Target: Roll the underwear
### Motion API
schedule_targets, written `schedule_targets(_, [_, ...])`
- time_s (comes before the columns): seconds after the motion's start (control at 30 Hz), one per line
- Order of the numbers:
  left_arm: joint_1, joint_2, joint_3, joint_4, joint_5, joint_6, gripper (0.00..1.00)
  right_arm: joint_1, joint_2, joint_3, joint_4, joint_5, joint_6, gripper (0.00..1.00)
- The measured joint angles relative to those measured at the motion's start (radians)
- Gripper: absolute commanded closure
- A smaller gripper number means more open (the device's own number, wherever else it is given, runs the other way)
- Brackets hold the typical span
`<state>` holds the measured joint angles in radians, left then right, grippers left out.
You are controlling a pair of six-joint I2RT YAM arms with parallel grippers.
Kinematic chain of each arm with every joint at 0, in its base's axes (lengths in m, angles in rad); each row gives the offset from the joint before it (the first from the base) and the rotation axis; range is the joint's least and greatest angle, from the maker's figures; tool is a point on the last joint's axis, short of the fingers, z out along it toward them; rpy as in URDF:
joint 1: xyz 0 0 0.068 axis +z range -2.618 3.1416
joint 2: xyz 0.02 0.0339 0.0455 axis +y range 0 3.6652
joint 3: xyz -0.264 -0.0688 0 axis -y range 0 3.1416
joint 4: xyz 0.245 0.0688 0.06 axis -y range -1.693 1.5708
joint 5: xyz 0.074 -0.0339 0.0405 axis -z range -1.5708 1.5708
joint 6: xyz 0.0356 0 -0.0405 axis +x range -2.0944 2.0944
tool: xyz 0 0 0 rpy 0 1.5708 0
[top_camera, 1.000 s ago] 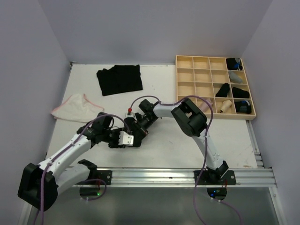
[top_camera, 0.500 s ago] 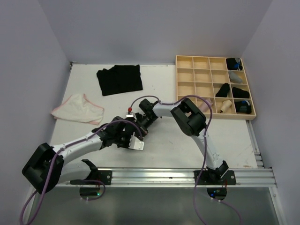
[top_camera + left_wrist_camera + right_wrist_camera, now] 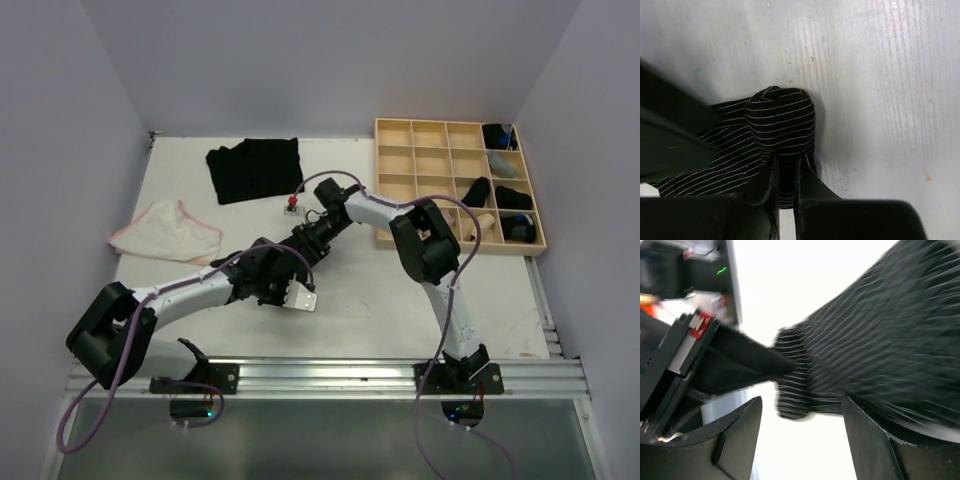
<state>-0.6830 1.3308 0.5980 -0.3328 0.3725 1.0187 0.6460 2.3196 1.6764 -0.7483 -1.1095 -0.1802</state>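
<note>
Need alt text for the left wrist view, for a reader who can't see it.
The left gripper pinches the edge of black pinstriped underwear, partly rolled into a small bundle on the white table. Its unrolled part trails off to the left.

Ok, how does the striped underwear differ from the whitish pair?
The striped underwear is black with thin white lines; the whitish pair has pink edging. The striped one is partly rolled and pinched by the left gripper; the whitish pair lies spread out, untouched. Both are soft cloth.
</note>
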Motion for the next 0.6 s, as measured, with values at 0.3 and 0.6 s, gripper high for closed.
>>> schedule_targets(0.3, [0.029, 0.2, 0.214, -0.206, 0.099, 0.011, 1.0, -0.199, -0.207, 0.042, -0.012, 0.238, -0.128, 0.36])
schedule_targets(0.6, [0.224, 0.608, 0.617, -0.623, 0.415, -0.029, 1.0, -0.228, -0.637, -0.205, -0.022, 0.315, -0.253, 0.42])
